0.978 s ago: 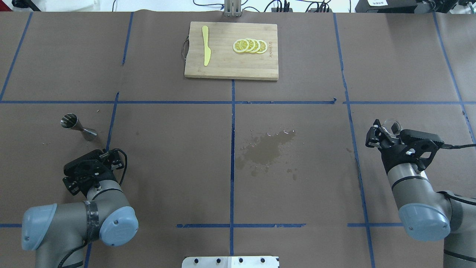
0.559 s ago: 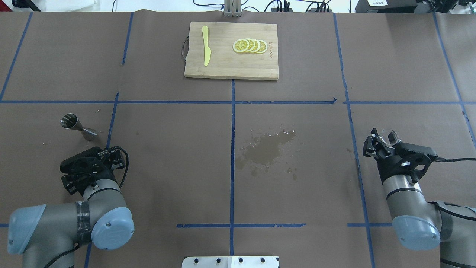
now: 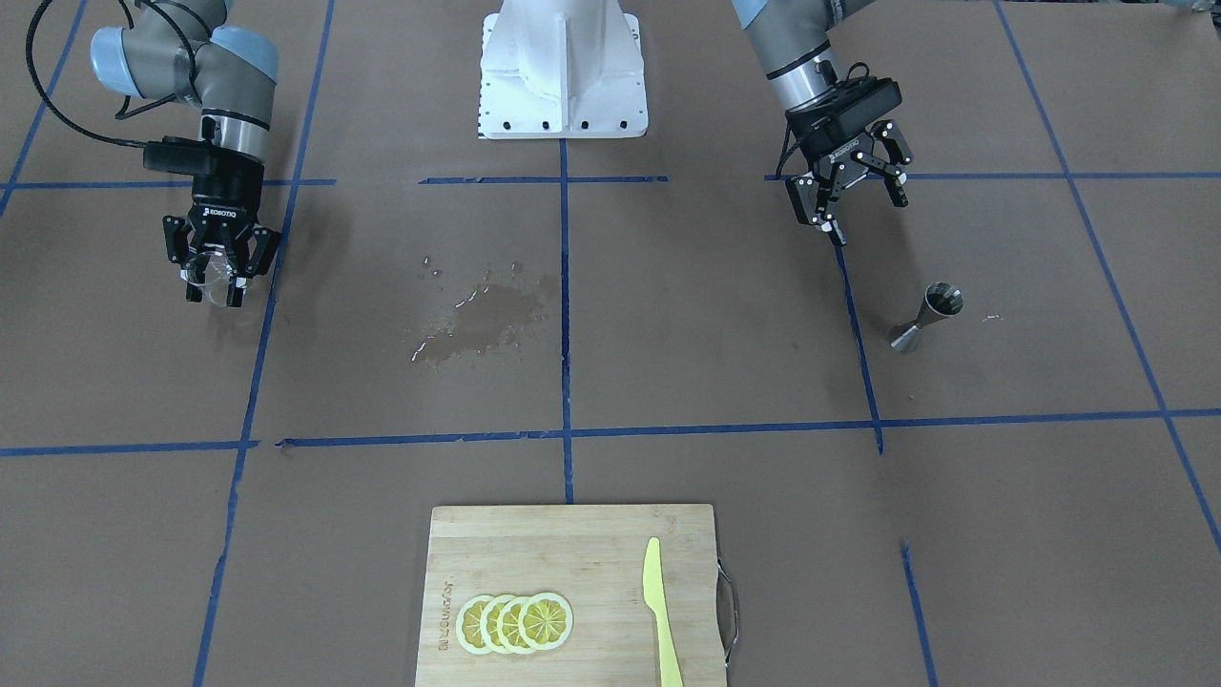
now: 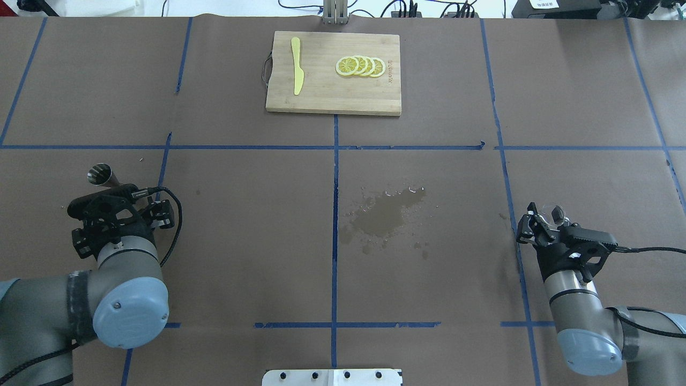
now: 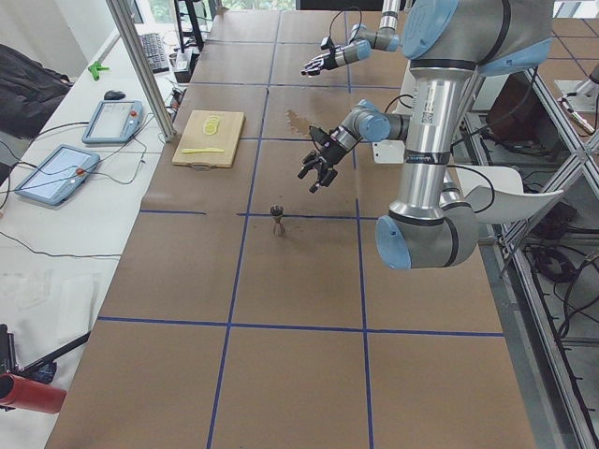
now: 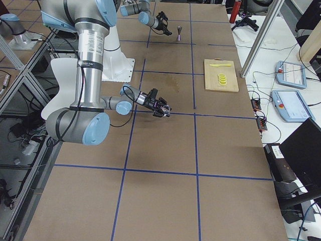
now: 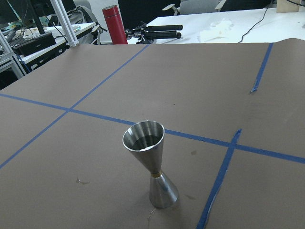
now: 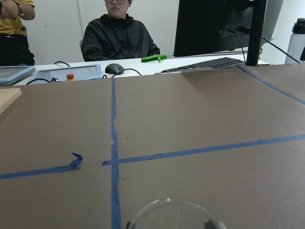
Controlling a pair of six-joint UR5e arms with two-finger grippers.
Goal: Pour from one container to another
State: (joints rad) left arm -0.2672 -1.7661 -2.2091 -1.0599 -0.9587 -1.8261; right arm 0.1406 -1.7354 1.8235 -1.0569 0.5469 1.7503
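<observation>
The clear glass cup [image 3: 219, 282] sits between the fingers of my right gripper [image 3: 217, 279], which is shut on it low over the table; its rim [image 8: 175, 213] shows at the bottom of the right wrist view. In the overhead view the cup [image 4: 552, 212] is at the right. The steel jigger [image 3: 927, 317] stands upright on the paper, alone, and is centred in the left wrist view [image 7: 150, 163]. My left gripper [image 3: 857, 202] hangs open and empty a short way from it, toward the robot. From overhead only the jigger's top cone [image 4: 99, 174] shows past the left wrist.
A wet spill [image 4: 386, 213] darkens the paper near the middle. A wooden cutting board [image 4: 321, 96] with lemon slices [image 4: 360, 66] and a yellow knife [image 4: 296, 65] lies at the far centre. The robot's white base [image 3: 563, 67] stands at the near edge.
The right arm drew back toward the robot with the cup still held. The left arm rose and moved a little forward, closer to the jigger, now covering its lower half from overhead.
</observation>
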